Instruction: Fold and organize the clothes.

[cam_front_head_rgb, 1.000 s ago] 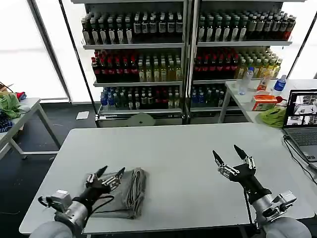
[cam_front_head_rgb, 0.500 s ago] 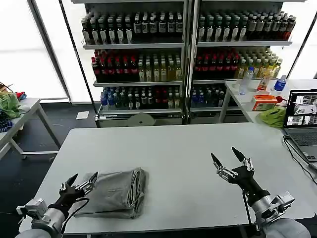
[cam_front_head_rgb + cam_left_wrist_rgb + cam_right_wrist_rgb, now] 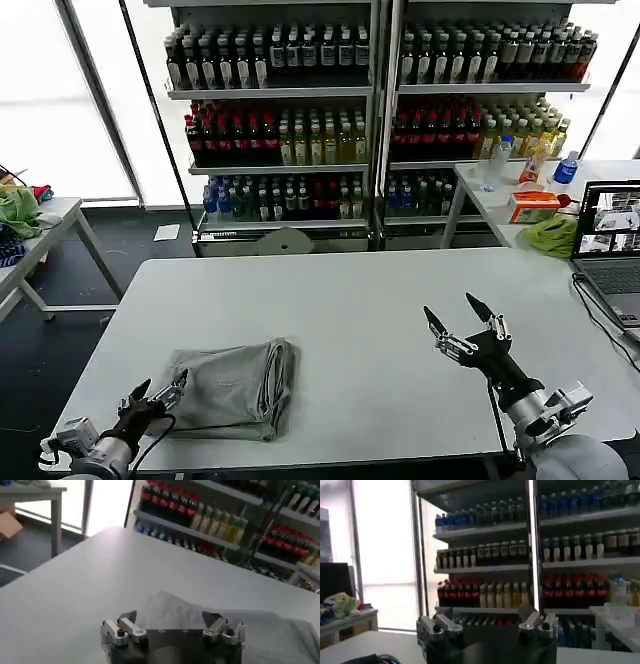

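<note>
Left claw (image 3: 160,394) sits at the near-left corner of the folded shirt (image 3: 235,388), fingers apart, gripping nothing, tips just beside the cloth edge. In the left wrist view the left claw (image 3: 172,625) is spread with the shirt (image 3: 270,630) lying past it on the tabletop (image 3: 75,585). Right claw (image 3: 450,315) hangs above the tabletop (image 3: 370,300), well apart from the shirt on its right side, fingers spread, empty. The shirt is a grey folded bundle, flat on the tabletop's near-left part. Bottle shelves (image 3: 370,110) stand beyond the shirt; a laptop (image 3: 610,245) sits far right of it.
</note>
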Action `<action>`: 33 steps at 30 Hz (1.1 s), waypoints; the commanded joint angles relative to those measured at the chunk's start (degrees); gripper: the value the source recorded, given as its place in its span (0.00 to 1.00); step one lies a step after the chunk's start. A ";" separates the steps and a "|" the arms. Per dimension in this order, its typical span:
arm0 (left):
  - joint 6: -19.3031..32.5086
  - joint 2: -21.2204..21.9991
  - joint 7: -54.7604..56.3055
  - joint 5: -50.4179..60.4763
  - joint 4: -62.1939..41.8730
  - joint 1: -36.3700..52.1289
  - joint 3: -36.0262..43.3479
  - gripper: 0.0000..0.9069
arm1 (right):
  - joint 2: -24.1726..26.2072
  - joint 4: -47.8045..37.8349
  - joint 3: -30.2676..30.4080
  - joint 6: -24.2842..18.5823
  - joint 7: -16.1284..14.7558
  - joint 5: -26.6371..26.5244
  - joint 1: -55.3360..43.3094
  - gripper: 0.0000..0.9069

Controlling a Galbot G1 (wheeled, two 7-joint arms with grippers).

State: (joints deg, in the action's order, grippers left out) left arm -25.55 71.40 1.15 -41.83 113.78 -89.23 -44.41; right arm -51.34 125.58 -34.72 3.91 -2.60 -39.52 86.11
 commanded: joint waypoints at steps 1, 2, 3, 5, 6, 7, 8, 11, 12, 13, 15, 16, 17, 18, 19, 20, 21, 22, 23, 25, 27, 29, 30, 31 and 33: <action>0.72 0.77 0.85 -2.36 -3.79 -0.12 1.01 0.31 | 0.07 0.42 0.01 0.28 0.05 -0.06 -0.25 1.00; 0.63 0.80 0.95 -3.05 -3.91 -0.08 1.19 0.16 | 0.11 0.48 0.05 0.28 0.08 -0.06 -0.19 1.00; 0.45 0.74 0.92 -3.37 -3.96 -0.04 1.37 0.10 | 0.19 0.49 0.08 0.26 0.06 -0.05 -0.11 1.00; 0.33 0.75 0.86 -3.56 -4.03 0.08 1.84 0.00 | 0.44 0.50 0.19 0.28 0.00 -0.08 -0.07 1.00; 0.34 0.80 0.77 -3.82 -4.03 0.11 2.18 0.00 | 0.51 0.45 0.20 0.28 0.00 -0.08 -0.11 1.00; 0.33 0.83 0.76 -4.05 -3.96 0.10 2.31 0.00 | 0.60 0.42 0.27 0.28 0.04 -0.10 -0.21 1.00; 0.33 1.08 0.80 -4.84 -3.73 0.03 2.61 0.00 | 0.71 0.36 0.36 0.33 0.02 -0.11 -0.36 1.00; 0.47 1.99 0.98 -5.32 -2.61 -0.21 3.23 0.00 | 0.85 0.17 0.46 0.50 0.05 -0.18 -0.90 1.00; 0.66 2.36 0.89 -5.38 -1.99 -0.31 3.70 0.00 | 0.86 0.01 0.53 0.58 0.09 -0.27 -1.13 1.00; 0.79 2.55 0.86 -5.40 -1.61 -0.43 3.88 0.00 | 0.86 -0.14 0.60 0.59 0.09 -0.28 -1.31 1.00; 1.21 3.39 0.76 -5.50 -0.38 -0.65 4.25 0.00 | 0.81 -0.31 0.85 0.62 0.08 -0.27 -1.54 1.00; 1.38 3.50 0.83 -5.48 -0.19 -0.66 4.34 0.00 | 0.75 -0.32 0.90 0.62 0.07 -0.26 -1.57 1.00; 1.73 3.74 1.00 -5.39 0.16 -0.65 4.35 0.00 | 0.69 -0.27 0.95 0.62 -0.03 -0.23 -1.57 1.00; 1.91 3.81 0.96 -5.38 0.29 -0.63 4.19 0.00 | 0.61 -0.24 1.00 0.64 -0.02 -0.25 -1.48 1.00; 2.13 3.81 0.88 -5.41 0.43 -0.63 4.01 0.00 | 0.58 -0.31 1.02 0.63 0.01 -0.26 -1.45 1.00; 2.25 3.84 0.88 -5.45 0.78 -0.64 3.32 0.00 | 0.58 -0.41 1.04 0.59 -0.07 -0.22 -1.39 1.00; 2.34 3.86 0.89 -5.64 1.20 -0.68 2.34 0.00 | 0.61 -0.46 1.01 0.55 -0.15 -0.21 -1.32 1.00; 2.40 3.87 0.91 -6.06 1.46 -0.67 1.46 0.00 | 0.62 -0.48 1.00 0.55 -0.12 -0.23 -1.30 1.00; 2.41 3.80 0.92 -6.35 1.91 -0.81 0.34 0.00 | 0.61 -0.49 0.93 0.54 -0.09 -0.26 -1.30 1.00; 2.72 3.50 0.65 -6.25 2.43 -1.04 -1.97 0.00 | 0.65 -0.51 0.79 0.51 -0.15 -0.33 -1.33 1.00; 3.11 2.42 -0.14 -6.15 2.72 -1.46 -7.51 0.00 | 0.76 -0.66 0.70 0.43 -0.14 -0.41 -1.37 1.00; 3.47 0.87 -1.36 -6.01 2.41 -1.45 -13.08 0.00 | 0.95 -0.86 0.69 0.26 -0.25 -0.50 -1.29 1.00; 3.46 -0.17 -1.81 -6.00 2.08 -1.37 -16.09 0.00 | 0.93 -0.92 0.72 0.22 -0.26 -0.51 -1.29 1.00; 3.32 -0.89 -2.56 -6.01 1.55 -1.33 -17.31 0.00 | 0.92 -1.02 0.76 0.18 -0.26 -0.52 -1.30 1.00; 2.70 -3.58 -4.93 -5.81 0.15 -1.32 -24.06 0.00 | 0.94 -1.31 0.96 0.03 -0.32 -0.49 -1.42 1.00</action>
State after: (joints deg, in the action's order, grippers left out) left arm -22.89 73.32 0.71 -47.36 114.93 -90.47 -48.11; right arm -50.47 124.58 -33.88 4.09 -2.90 -39.97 84.86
